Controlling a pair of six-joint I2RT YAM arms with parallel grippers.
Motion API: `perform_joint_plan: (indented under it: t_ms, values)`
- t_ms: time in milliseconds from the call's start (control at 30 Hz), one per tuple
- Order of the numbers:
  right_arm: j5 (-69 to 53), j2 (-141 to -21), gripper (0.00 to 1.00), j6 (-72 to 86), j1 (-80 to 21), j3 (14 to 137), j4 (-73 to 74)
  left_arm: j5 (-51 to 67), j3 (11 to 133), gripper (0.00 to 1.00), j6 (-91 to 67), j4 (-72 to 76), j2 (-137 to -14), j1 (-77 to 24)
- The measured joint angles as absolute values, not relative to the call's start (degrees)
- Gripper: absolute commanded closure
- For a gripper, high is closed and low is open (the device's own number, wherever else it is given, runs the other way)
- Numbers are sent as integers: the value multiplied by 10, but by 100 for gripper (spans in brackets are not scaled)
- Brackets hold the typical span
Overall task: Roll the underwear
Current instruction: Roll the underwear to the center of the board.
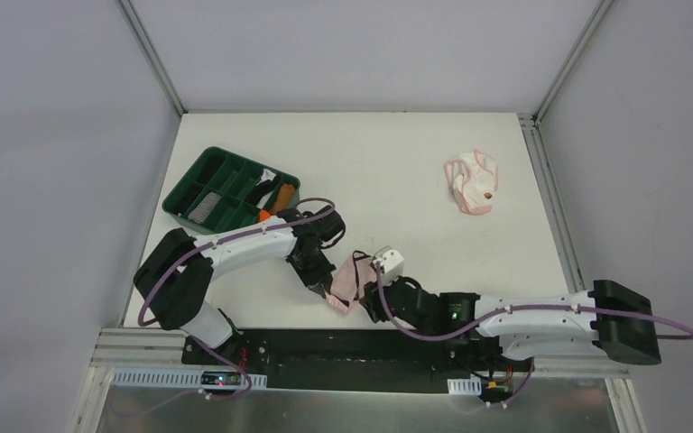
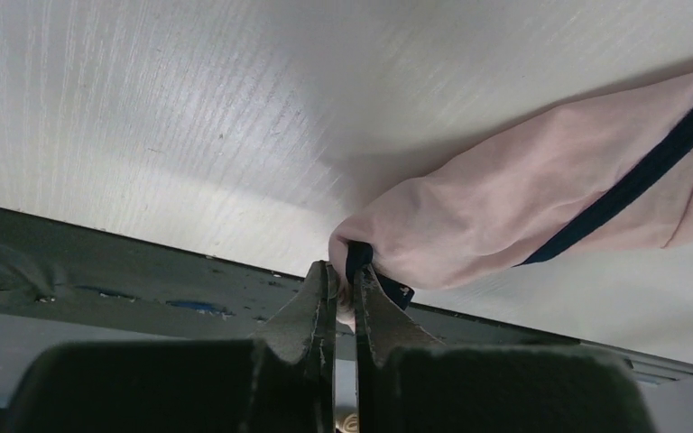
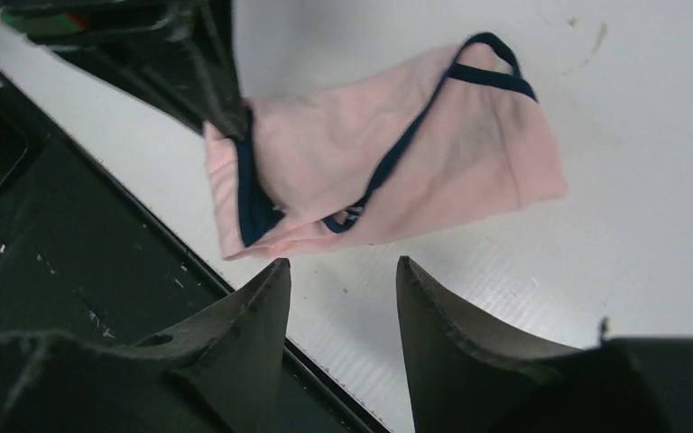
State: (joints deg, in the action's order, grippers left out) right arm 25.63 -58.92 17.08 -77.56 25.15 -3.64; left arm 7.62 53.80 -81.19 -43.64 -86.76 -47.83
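**Left tool pinches the pink brief; right tool stands spread beside it**

The left tool (image 2: 343, 271) is narrowed almost to nothing. Its two fingers (image 2: 311, 307) nip a corner of the pink brief (image 2: 505, 207) at the navy edging, with a fold of dark hem caught between the tips. From that pinch the cloth runs away ahead of the tool and to its right, lying bunched and slack on the worktop (image 2: 189, 108).

In the right wrist view the right tool (image 3: 338, 266) stands wide, with nothing between its fingers (image 3: 253, 307). The pink brief (image 3: 397, 171) lies just beyond its tips, folded over itself into a rough band. One navy loop sticks out at the end farthest from the tool. The left tool's dark fingers come down onto the end of the band at this tool's upper left.

From above, the left tool (image 1: 323, 289) and the right tool (image 1: 372, 298) face each other across the pink brief (image 1: 350, 281), close to the near edge of the worktop (image 1: 370, 162).

The pale brief (image 1: 472, 183) lies crumpled well apart from both tools, beyond the right tool and towards the far right corner. A green tray (image 1: 186, 179) sits beyond the left arm, and some of its compartments hold rolled cloths.
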Motion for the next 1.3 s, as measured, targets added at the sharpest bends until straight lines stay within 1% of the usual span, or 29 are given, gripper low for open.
perform_joint_plan:
  t_ms: [167, 367, 600, 733, 900, 967, 1200, 1267, 1300]
  values:
    - [321, -650, 50, 103, -859, 261, -103, 90, 572, 100, -799, -471, -913, -475]
    - [368, -764, 50, 48, -930, 316, -161, 95, 588, 100, -787, -501, -938, -475]
    - [387, -852, 51, 9, -952, 361, -190, 100, 589, 100, -780, -518, -940, -475]
    - [392, -884, 53, -9, -952, 380, -197, 100, 589, 100, -777, -520, -948, -475]
    - [404, -927, 61, -24, -952, 399, -203, 100, 592, 100, -774, -523, -953, -471]
    - [411, -942, 67, -26, -953, 403, -204, 101, 592, 100, -774, -524, -953, -470]
    - [444, -966, 94, -22, -953, 409, -208, 101, 592, 100, -774, -524, -954, -467]
    - [449, -967, 100, -16, -954, 409, -209, 101, 592, 100, -774, -524, -954, -467]
    - [451, -967, 100, -14, -954, 409, -209, 101, 592, 100, -774, -524, -954, -466]
